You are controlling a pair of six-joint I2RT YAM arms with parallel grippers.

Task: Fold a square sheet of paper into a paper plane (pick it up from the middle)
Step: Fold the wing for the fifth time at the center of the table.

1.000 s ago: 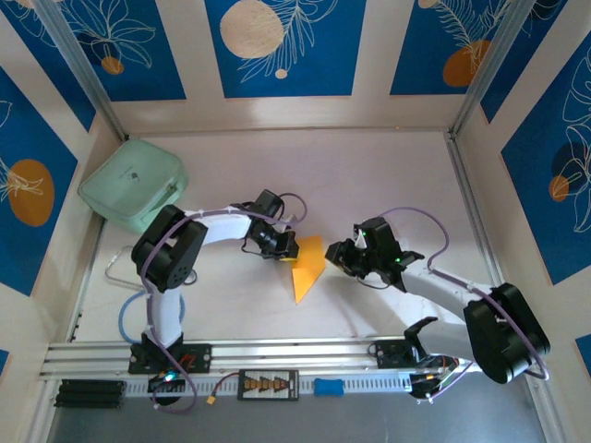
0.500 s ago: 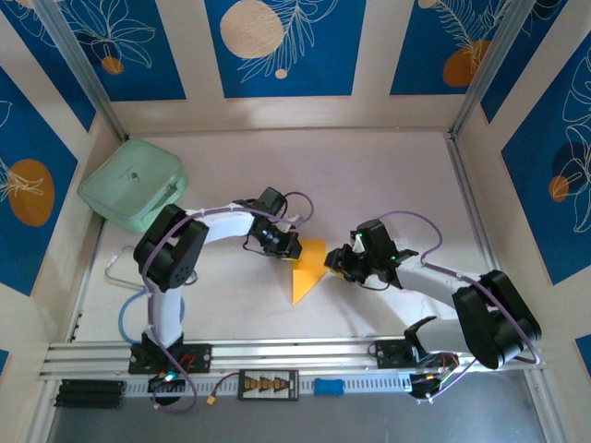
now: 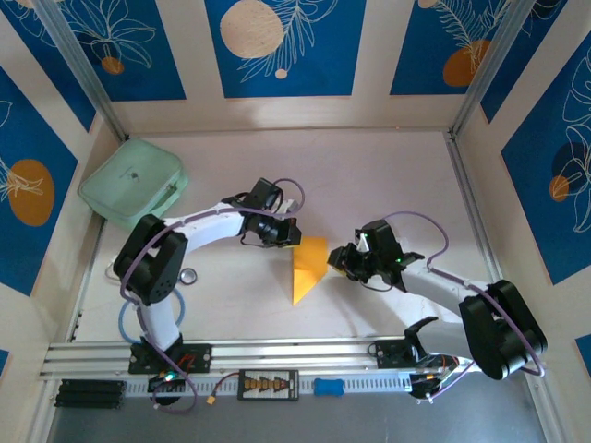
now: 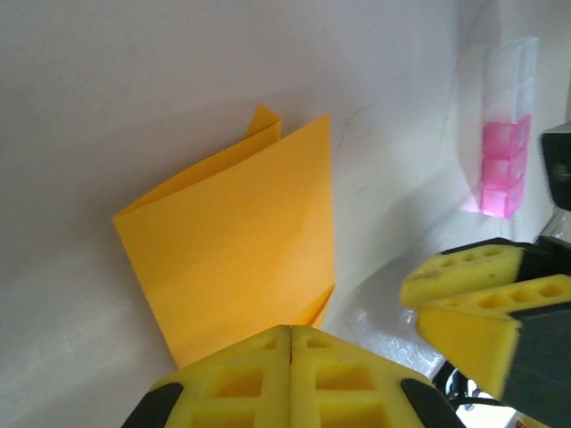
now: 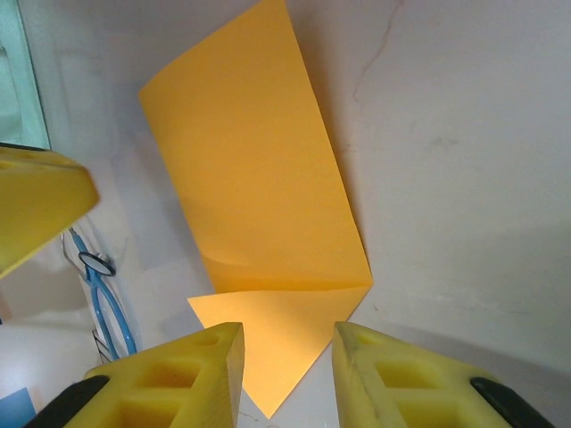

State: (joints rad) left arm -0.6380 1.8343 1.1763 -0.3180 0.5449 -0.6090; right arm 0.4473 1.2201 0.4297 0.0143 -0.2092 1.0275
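**Mid-fold check-in**

The left hand (image 4: 290,343) is pinched fully shut. The square sheet of paper (image 4: 241,241) lies creased on the surface (image 4: 134,89) just past its fingertips. The right hand (image 5: 287,343) is partly open, with a folded corner showing between its fingers.

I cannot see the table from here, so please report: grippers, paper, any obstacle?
Left gripper shut at edge of paper. Right gripper open over its corner. Paper folded, not yet a plane. Pink object apart, no obstacle.

two white arms (image 3: 208,221) with black joints and purple cables (image 3: 417,218). finger pads (image 5: 169,379) are yellow, with square hollows.
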